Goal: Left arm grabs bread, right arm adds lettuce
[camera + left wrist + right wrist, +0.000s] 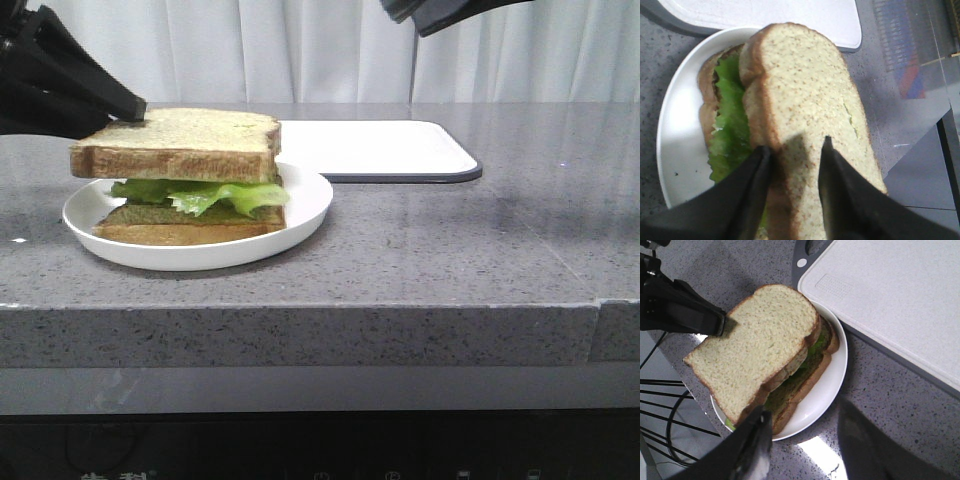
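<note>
The thick bread is level, with my left gripper partly open at its left edge. It hovers on or just over the green lettuce, which lies on a thinner lower slice on a white plate. In the left wrist view the gripper is at the bread, with the lettuce beneath it. My right gripper is open and empty, high above the plate's near rim; it shows at the top of the front view.
A white cutting board with a dark rim lies just behind and to the right of the plate, also in the right wrist view. The grey stone counter's front edge runs across the front view.
</note>
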Available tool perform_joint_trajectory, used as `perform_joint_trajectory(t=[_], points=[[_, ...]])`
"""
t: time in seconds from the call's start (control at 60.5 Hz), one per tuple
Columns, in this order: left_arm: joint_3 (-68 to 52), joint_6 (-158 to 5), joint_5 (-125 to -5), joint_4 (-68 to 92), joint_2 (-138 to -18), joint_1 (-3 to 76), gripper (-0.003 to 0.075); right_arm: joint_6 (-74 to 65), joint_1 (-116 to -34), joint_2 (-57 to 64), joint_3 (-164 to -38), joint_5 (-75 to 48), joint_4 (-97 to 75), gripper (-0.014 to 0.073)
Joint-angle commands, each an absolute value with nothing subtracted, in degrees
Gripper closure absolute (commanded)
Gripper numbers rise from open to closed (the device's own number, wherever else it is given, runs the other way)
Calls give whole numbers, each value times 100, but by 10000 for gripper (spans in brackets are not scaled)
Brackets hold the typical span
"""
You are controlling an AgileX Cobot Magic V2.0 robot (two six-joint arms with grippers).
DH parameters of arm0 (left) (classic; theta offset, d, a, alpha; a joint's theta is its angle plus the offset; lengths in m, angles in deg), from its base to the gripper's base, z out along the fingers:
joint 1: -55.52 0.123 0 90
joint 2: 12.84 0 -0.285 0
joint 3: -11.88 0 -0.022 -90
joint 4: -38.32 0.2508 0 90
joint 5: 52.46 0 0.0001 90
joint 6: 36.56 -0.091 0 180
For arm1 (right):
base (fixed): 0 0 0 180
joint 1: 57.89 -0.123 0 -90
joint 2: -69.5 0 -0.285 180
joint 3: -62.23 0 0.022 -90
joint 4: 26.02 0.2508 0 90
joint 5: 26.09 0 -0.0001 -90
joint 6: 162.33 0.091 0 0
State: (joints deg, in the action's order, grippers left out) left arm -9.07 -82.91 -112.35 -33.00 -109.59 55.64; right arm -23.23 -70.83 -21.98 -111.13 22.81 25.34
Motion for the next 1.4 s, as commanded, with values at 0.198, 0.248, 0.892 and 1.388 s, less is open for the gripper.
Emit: perform_joint_trajectory(t=[0.198, 0.248, 0.892, 1.388], points=[[-366, -8053, -11527, -2438, -10045, 5575, 364, -1333, -7048, -1442, -11284, 2708, 1379, 249], [-273, -7787, -11487, -1992, -9779, 5575, 364, -899, -7048, -1287, -11284, 2807, 840, 249], [-991, -4229, -10244, 3117, -6146, 5575, 366, 1699, -7048, 1380, -10040, 2565, -1944, 249], [-1906, -4229, -9991, 3076, -5089, 5575, 498, 1699, -7048, 3358, -8842, 2472, -2256, 408]])
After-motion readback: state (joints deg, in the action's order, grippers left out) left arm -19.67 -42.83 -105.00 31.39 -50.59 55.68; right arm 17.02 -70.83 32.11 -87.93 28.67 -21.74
